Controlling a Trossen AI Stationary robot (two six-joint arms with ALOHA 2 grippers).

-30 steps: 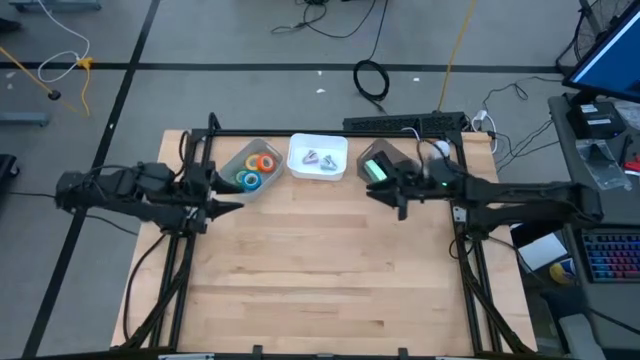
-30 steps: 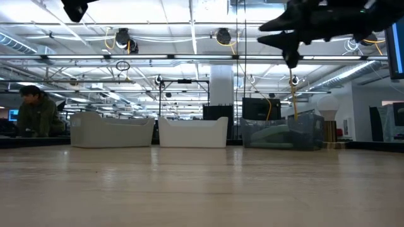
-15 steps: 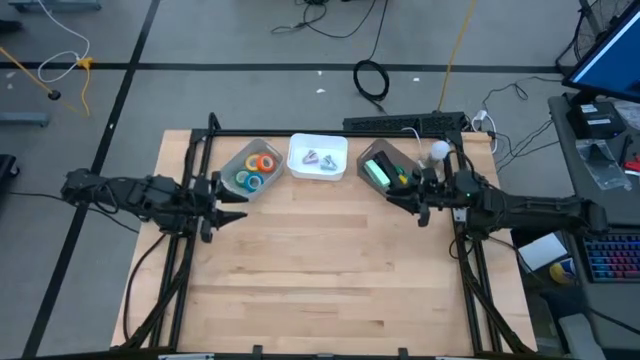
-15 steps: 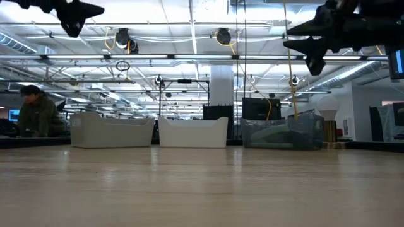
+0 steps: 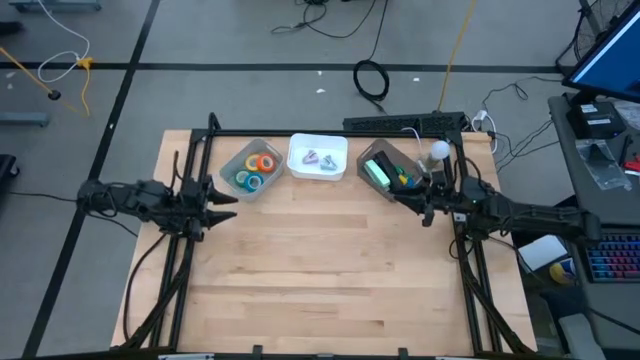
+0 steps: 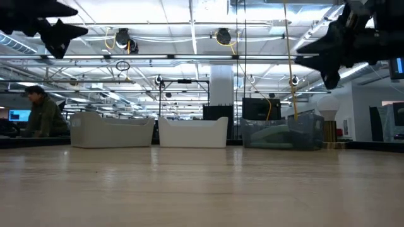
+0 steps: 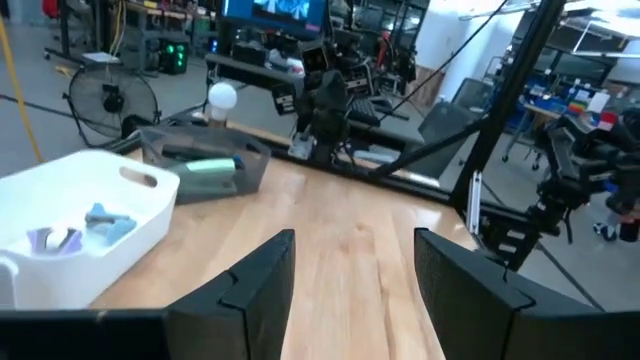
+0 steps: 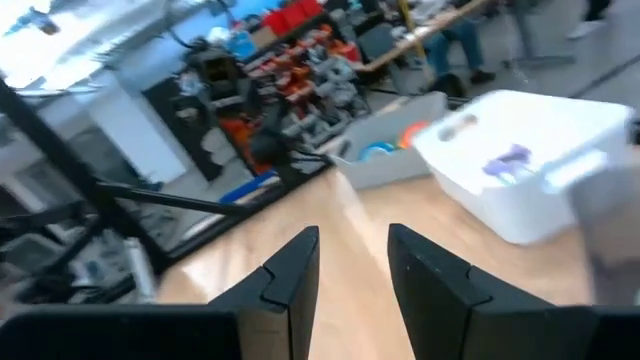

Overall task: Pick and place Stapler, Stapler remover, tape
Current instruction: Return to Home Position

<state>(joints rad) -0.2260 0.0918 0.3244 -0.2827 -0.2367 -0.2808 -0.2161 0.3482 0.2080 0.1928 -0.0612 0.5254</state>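
Three bins stand in a row at the table's far edge. A clear bin (image 5: 249, 168) holds the ring-shaped tape rolls (image 5: 256, 171), with orange, blue, green and yellow showing. The white bin (image 5: 318, 157) holds small blue and purple staple removers (image 7: 85, 225). Another clear bin (image 5: 386, 170) holds the green stapler (image 5: 376, 173), which lies flat (image 7: 208, 165). My left gripper (image 5: 225, 195) hovers open near the tape bin, above the table's left side. My right gripper (image 5: 405, 195) hovers open beside the stapler bin. Both are empty.
The bare wooden tabletop (image 5: 330, 270) stretches from the bins to the near edge. A black frame rail (image 5: 330, 133) runs behind the bins, and a white bulb-shaped lamp (image 5: 438, 151) stands by the stapler bin. A person (image 6: 44, 116) sits far off beyond the table.
My right gripper has drawn back from above the stapler bin toward the table's right edge and has sunk lower. My left gripper has also come down and drawn slightly toward the left edge. The bins and their contents have stayed put.
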